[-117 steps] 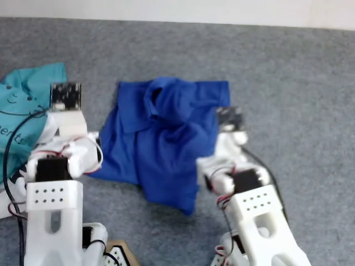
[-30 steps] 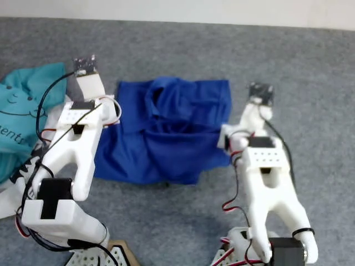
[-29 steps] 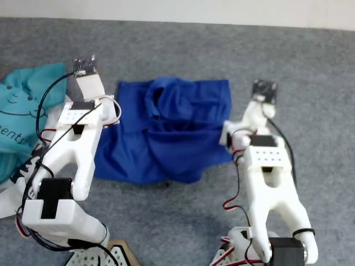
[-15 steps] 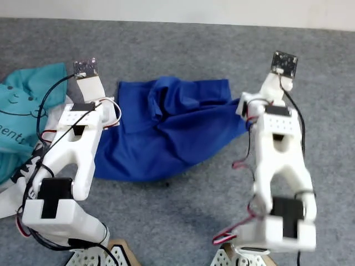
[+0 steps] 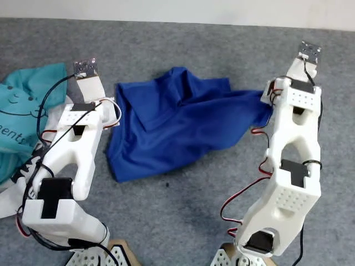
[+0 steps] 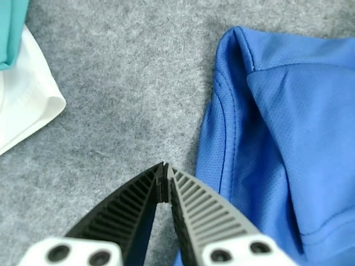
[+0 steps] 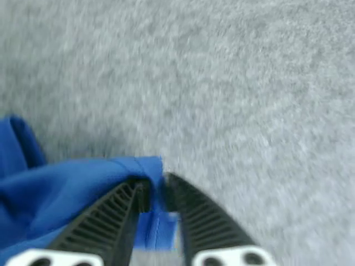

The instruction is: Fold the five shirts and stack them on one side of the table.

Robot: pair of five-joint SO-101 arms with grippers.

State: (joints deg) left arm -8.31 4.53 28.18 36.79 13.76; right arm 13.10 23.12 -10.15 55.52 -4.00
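Observation:
A blue shirt lies crumpled mid-table, one side drawn out toward the right arm. My right gripper is shut on the blue shirt's edge; from above that gripper sits at the shirt's right tip. In the left wrist view my left gripper is shut, its tips on the grey carpet just beside the blue shirt's hemmed edge, with nothing seen between them. A teal shirt lies at the far left.
White cloth lies next to the teal shirt, partly under the left arm. Grey carpet covers the table. A pale wall edge runs along the far side.
The right arm has swung outward and away to the right, dragging the blue shirt's folded part open and stretching it rightward. The left arm has come down and then kept still.

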